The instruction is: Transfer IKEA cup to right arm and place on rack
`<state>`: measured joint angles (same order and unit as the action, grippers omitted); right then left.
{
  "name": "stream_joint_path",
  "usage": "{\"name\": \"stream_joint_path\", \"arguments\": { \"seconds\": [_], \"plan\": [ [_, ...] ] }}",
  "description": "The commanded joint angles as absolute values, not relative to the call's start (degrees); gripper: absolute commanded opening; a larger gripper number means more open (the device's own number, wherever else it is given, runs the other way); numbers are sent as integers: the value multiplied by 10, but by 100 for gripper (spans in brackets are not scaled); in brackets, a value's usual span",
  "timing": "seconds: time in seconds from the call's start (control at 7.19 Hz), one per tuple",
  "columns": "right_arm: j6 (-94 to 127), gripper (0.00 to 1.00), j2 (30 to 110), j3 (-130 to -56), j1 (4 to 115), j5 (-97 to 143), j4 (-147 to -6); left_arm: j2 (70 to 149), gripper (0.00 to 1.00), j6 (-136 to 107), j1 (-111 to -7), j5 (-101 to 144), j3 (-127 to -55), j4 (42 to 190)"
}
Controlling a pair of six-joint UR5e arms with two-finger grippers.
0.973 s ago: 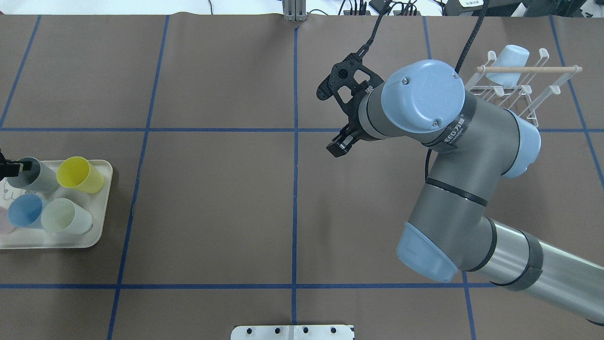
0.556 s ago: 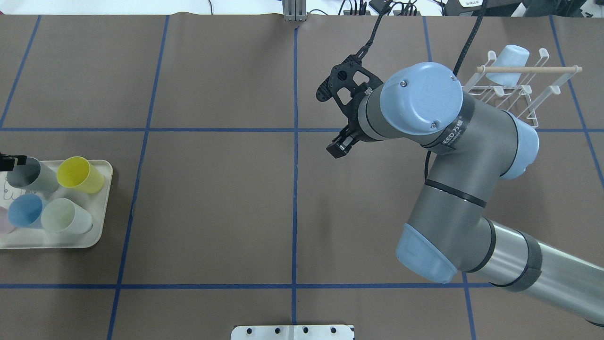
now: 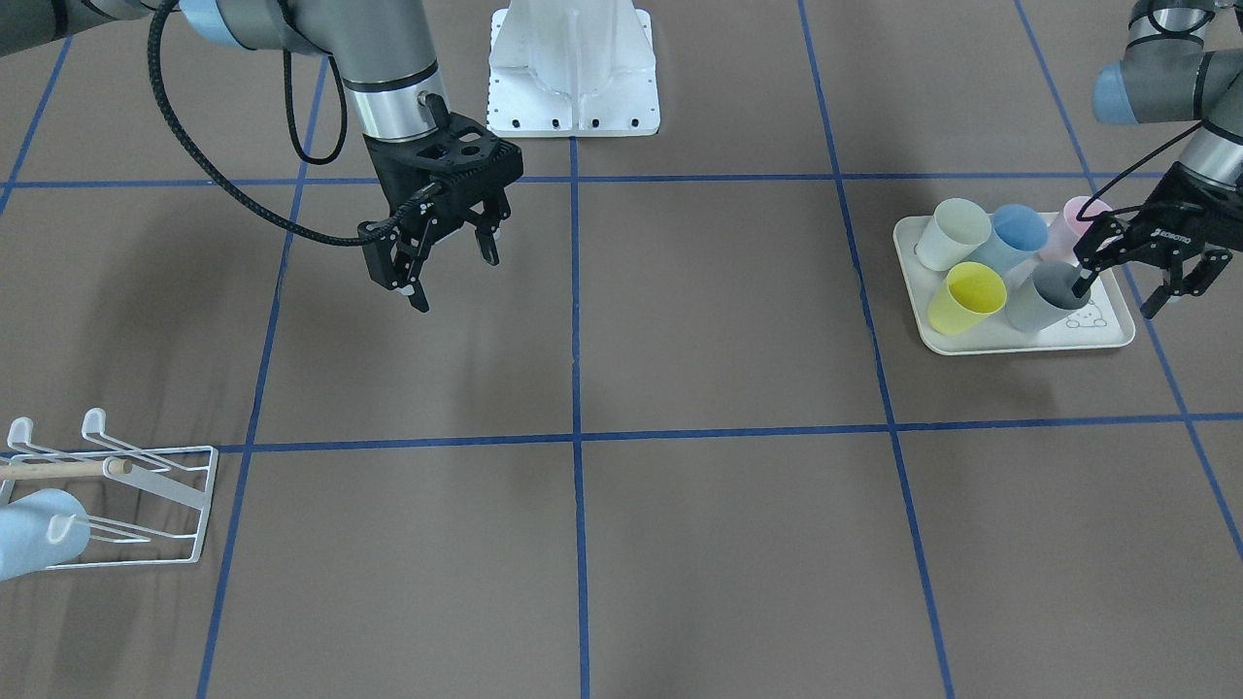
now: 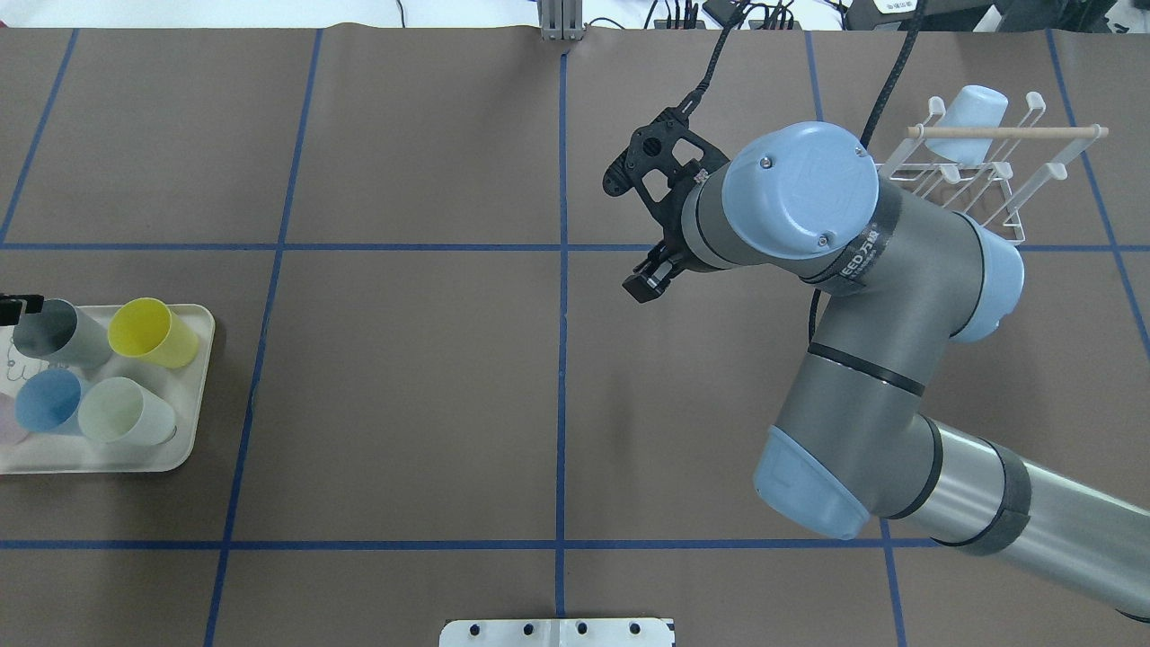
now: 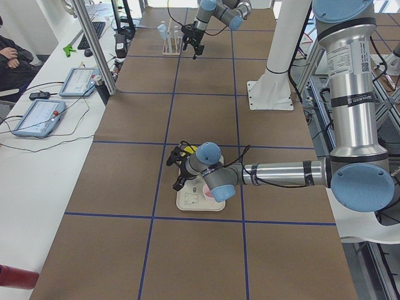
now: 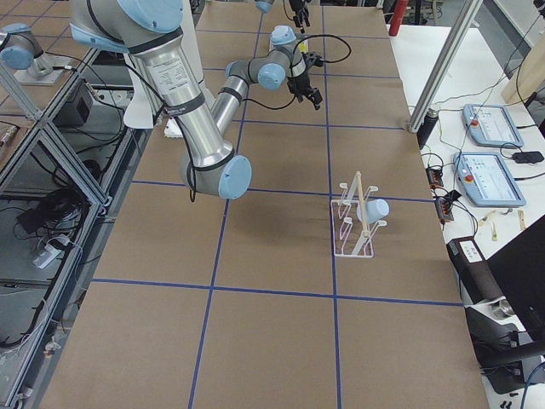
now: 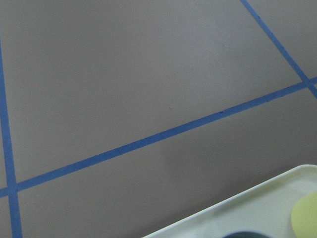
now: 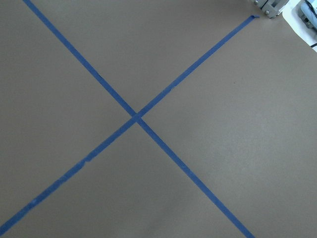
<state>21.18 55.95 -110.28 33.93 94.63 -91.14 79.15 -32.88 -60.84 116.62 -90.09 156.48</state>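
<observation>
One place on the rack (image 3: 126, 485), nearest, already taken by a pale blue cup (image 3: 29, 534), so could knock that loose when hanging the next. Further back, watch the left end effector (image 3: 1117, 294), spread wide with one finger dipped inside the grey cup (image 3: 1039, 301) on the tray (image 3: 1020, 342) and the other outside its wall: might pinch only thin rim, tip it against the yellow cup (image 3: 966, 296) just beside, or drag the tray. Farthest, mind the right end effector (image 3: 454, 279), wide and empty above bare tabletop (image 3: 728, 534), well apart from the tray; could fumble a cup passed crooked.

Left tool (image 3: 1114, 301) has begun closing at grey cup (image 3: 1039, 303)
</observation>
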Motion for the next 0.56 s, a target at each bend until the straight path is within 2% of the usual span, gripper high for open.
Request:
{"name": "stream_joint_path", "arguments": {
  "seconds": [0.0, 0.42],
  "plan": [
    [212, 100, 559, -1098, 338, 936, -911, 790, 67, -328, -602, 1167, -901, 1571],
    [212, 100, 556, -1092, 337, 930, -910, 789, 64, -329, -584, 1167, -897, 1571]
  ]
}}
